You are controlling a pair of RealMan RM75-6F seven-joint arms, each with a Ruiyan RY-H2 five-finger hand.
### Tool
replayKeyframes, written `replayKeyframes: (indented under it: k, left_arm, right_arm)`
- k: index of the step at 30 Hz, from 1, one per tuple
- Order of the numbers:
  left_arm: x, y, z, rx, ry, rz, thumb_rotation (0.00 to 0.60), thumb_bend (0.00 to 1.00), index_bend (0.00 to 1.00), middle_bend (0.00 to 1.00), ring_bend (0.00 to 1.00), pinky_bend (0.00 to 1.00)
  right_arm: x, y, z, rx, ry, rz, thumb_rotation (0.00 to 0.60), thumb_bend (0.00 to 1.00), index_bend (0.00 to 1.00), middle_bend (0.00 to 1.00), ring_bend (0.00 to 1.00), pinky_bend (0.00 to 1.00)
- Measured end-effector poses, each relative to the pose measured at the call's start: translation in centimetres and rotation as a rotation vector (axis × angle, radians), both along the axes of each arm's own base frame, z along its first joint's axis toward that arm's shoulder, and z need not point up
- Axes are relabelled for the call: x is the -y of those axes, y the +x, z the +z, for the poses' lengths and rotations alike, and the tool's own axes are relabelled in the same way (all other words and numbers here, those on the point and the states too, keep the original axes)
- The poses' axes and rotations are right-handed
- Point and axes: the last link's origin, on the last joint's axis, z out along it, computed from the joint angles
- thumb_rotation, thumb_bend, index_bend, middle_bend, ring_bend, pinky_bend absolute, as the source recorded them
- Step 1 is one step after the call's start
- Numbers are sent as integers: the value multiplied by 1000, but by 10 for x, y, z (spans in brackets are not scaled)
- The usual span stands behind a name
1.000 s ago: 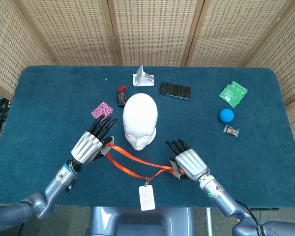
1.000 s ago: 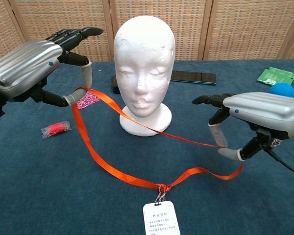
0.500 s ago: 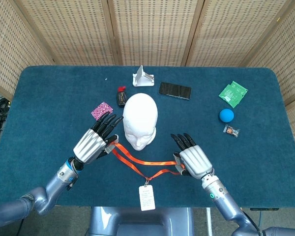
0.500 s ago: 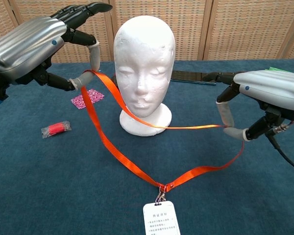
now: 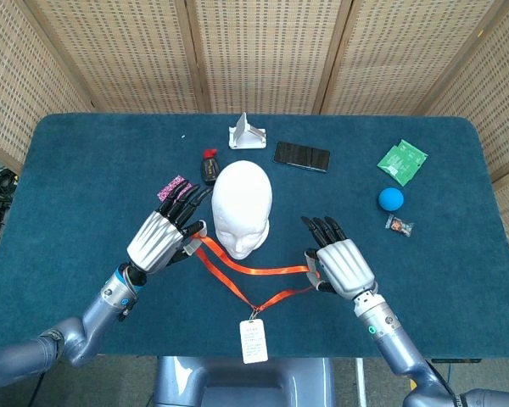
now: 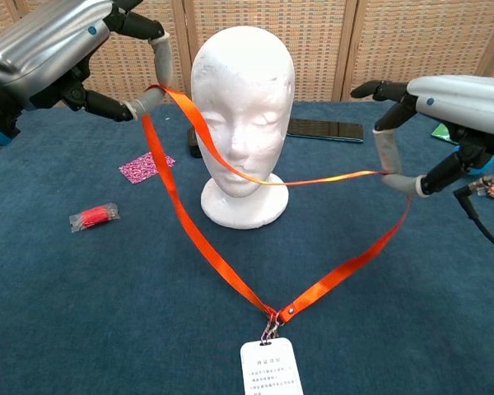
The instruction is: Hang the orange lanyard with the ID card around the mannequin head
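Observation:
A white mannequin head [image 6: 243, 123] [image 5: 242, 208] stands upright mid-table, facing me. The orange lanyard [image 6: 206, 247] [image 5: 237, 275] is stretched open in front of it, its far strap crossing the mannequin's chin. The white ID card [image 6: 271, 368] [image 5: 254, 341] lies on the table, attached to the clip at the near end. My left hand [image 6: 66, 49] [image 5: 159, 239] pinches the strap high beside the head's left side. My right hand [image 6: 453, 103] [image 5: 343, 267] holds the strap's other side at chin height, to the right.
A red packet [image 6: 93, 217] and pink glitter card [image 6: 145, 166] lie left of the head. Behind it are a black phone [image 5: 302, 156], a white stand [image 5: 248, 134] and a small black item [image 5: 209, 166]. A green packet [image 5: 402, 161], blue ball [image 5: 391, 199] and wrapped candy [image 5: 399, 225] lie right.
Both hands have risen and spread the lanyard loop, lifting its straps while the clip end stays on the table. The far strap climbed from the mannequin's base to its chin; the card stays low.

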Motion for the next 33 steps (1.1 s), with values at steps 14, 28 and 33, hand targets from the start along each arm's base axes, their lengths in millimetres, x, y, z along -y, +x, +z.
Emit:
replayKeyframes:
  k: [14, 28, 33]
  left_arm:
    - [-22, 20, 24, 157, -66, 103, 600, 479, 818, 0, 0, 0]
    - [-44, 32, 49, 198, -55, 208, 600, 478, 825, 0, 0, 0]
    - [-53, 34, 54, 227, -75, 263, 600, 478, 827, 0, 0, 0]
  right_arm:
    - [24, 21, 51, 239, -109, -63, 600, 624, 824, 40, 0, 0]
    - [51, 44, 76, 345, -151, -114, 600, 623, 825, 46, 0, 0]
    - [63, 51, 77, 361, -152, -132, 600, 623, 824, 53, 0, 0]
